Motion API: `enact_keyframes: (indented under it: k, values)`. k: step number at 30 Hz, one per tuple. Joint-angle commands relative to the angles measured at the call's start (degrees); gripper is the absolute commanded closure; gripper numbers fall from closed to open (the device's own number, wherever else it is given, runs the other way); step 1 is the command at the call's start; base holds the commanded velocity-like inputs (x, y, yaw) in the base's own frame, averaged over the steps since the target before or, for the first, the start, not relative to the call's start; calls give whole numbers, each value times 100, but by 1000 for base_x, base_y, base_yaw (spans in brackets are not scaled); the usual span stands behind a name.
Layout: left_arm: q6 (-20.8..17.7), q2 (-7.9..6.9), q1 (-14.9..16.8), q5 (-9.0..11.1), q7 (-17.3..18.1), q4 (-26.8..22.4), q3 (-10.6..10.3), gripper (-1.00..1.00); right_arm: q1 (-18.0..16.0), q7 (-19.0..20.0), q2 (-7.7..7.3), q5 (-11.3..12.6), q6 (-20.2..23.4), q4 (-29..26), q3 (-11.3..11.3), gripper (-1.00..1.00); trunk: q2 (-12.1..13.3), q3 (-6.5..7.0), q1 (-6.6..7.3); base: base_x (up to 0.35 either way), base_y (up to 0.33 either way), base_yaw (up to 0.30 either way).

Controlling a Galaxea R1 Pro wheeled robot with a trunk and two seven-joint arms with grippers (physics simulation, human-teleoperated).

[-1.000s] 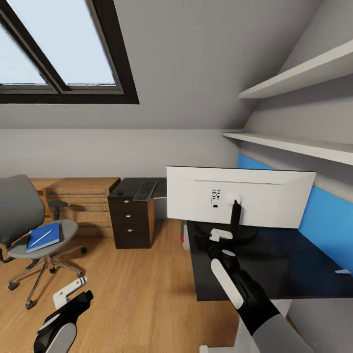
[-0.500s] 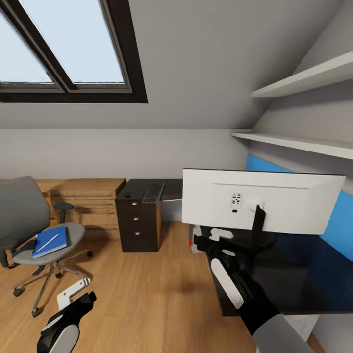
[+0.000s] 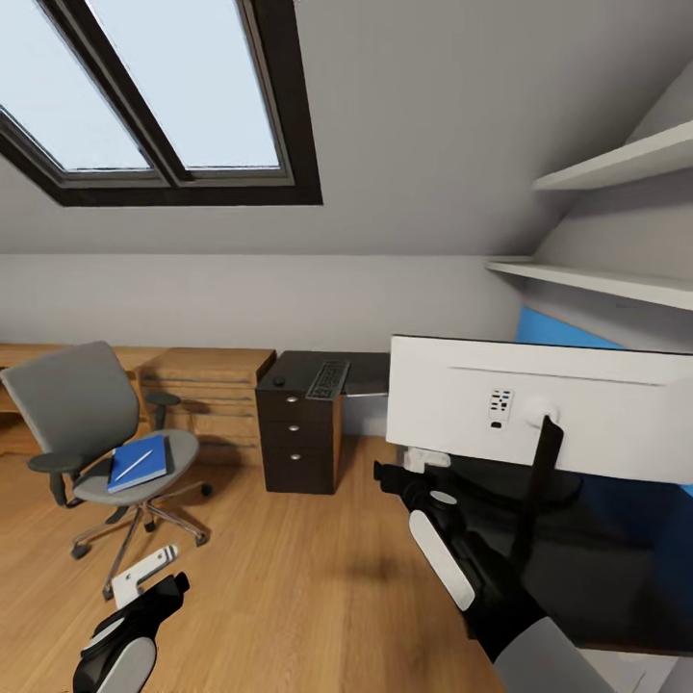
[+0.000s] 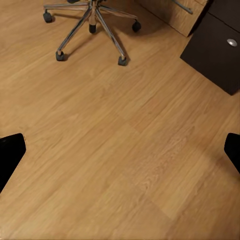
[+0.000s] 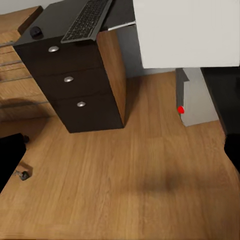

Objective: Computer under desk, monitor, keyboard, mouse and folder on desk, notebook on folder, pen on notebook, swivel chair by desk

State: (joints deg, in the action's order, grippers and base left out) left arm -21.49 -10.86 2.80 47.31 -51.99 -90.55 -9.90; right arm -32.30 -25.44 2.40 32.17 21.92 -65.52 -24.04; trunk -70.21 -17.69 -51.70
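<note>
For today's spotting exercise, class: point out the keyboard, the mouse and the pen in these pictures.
keyboard (image 5: 86, 20), right wrist view, middle of its key field.
mouse (image 5: 35, 31), right wrist view, top of its dark body on the drawer unit.
pen (image 3: 135, 465), head view, mid-shaft, lying on the blue cover.

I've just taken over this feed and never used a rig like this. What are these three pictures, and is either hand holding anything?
You are driving a wheeled robot with two arms. The big picture is from its head camera. The other two are from cameras near each hand, looking along the fingers.

Head view: the left hand hangs low over the floor, and the right hand reaches toward the monitor on the dark desk. The keyboard and mouse lie on a drawer cabinet. A blue folder rests on the chair.

Both hands are open and hold nothing.
</note>
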Motion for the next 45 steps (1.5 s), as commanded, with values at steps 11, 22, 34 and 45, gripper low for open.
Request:
enact_keyframes:
  k: [11,22,34,45]
  values:
    - [-27,-5,7,26,-48,-5,-135,-100,-5,-45,-20,52,1,-21,-20,-100,437,190,242,0,0,45]
    - [-179,-11,2,55,107,558,-318,-100,-5,-10,-5,52,-17,-22,-68,-100,879,388,483,0,0,1]
    - [-611,15,1004,42,1495,3449,-320,-100,-5,380,-29,27,-30,-179,-136,-100,1360,603,747,0,0,0]
    - [-485,77,1178,7,1692,3594,-313,-100,-5,366,-6,38,-38,-225,-129,-100,1480,657,813,9,8,0]
